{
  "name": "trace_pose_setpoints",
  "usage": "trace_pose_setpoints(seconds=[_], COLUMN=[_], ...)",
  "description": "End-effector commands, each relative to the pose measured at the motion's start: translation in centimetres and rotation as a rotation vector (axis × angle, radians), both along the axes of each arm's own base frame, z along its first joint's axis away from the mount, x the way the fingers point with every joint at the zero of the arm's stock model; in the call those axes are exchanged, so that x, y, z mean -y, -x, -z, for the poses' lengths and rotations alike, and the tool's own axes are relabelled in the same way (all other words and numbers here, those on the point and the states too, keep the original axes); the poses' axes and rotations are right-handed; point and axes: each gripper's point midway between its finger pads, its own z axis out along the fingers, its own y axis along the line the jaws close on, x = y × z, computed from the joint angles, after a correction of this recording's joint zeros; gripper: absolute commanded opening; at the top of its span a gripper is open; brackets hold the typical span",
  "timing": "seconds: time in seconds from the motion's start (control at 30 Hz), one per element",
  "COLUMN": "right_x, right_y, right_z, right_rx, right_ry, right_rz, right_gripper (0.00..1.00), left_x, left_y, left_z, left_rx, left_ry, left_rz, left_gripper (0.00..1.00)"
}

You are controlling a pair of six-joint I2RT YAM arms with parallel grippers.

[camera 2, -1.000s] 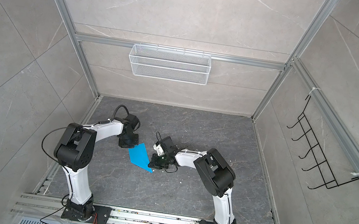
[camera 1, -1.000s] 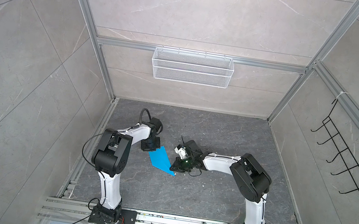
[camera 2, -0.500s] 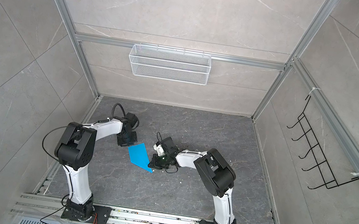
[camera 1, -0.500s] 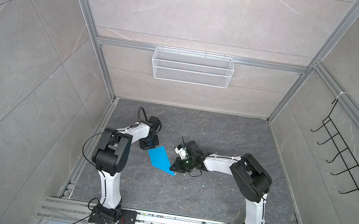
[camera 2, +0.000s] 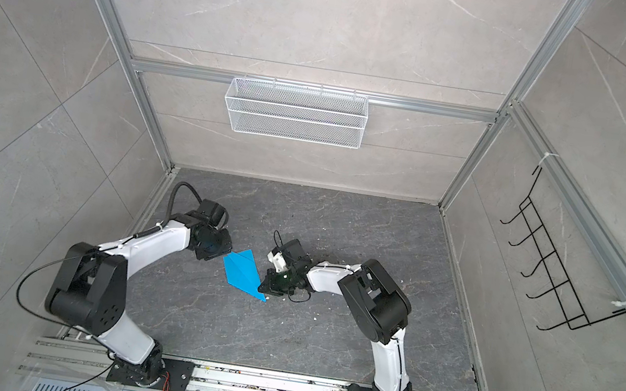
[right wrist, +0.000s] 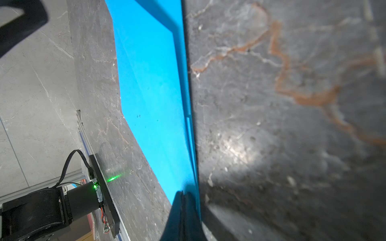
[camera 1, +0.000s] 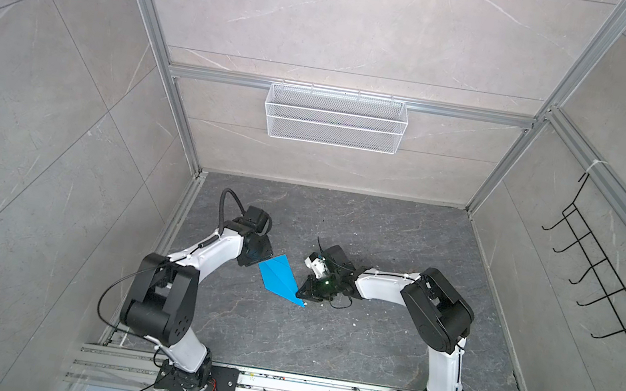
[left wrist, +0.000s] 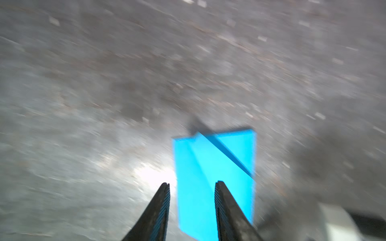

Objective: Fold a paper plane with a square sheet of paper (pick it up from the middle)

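The square sheet of paper is folded into a bright blue paper plane (camera 1: 277,279) (camera 2: 242,274), a kite-shaped dart lying on the dark floor between the arms. My right gripper (camera 1: 301,293) (camera 2: 263,288) is at its pointed tip. In the right wrist view that gripper (right wrist: 183,194) has its jaws together on the end of the blue paper (right wrist: 150,83). My left gripper (camera 1: 261,259) (camera 2: 227,254) is at the wide end. In the blurred left wrist view it (left wrist: 192,183) stands open, with the paper (left wrist: 208,167) lying between and beyond its fingers, not pinched.
A white wire basket (camera 1: 335,118) hangs on the back wall. A black hook rack (camera 1: 600,286) is on the right wall. Small white specks (camera 1: 353,322) lie on the floor near the right arm. Aluminium rails (camera 1: 316,390) run along the front edge.
My left gripper has opened and let go of the wide end, rising a little above it. The right gripper has stayed shut at the tip.
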Motion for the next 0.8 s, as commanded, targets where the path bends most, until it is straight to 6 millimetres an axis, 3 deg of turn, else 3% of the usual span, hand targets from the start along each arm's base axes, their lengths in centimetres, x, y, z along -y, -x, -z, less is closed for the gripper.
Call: trace_pose_setpoints(seconds=[0.0,0.17,0.3,0.63,0.77], right_x=[1.4,-0.2,-1.2,-1.9,-1.9], right_y=[1.5,0.5,0.3,-0.6,-1.2], right_z=[2.0,-1.3,-2.3,-2.0,-1.3], right_rx=[-0.057,-0.002,-0.013,-0.031,-0.029], right_ry=[0.092,-0.007,-0.081,-0.110,-0.062], right_rz=[-0.014,-0.034,-0.048,-0.024,-0.011], right_gripper=[0.06,0.07,0.07,0.07,0.06], left_x=[4.4,5.1,4.7,4.0,3.9], left_y=[0.5,1.7,2.4,2.4,2.2], left_z=[-0.4,2.0,3.0,5.4,5.4], left_rx=[0.032,-0.027,-0.058,-0.106,-0.105], left_ry=[0.211,0.220,0.205,0.146,0.139], left_rz=[0.047,0.040,0.024,0.006,-0.004], left_gripper=[0.38,0.23,0.17,0.09,0.09])
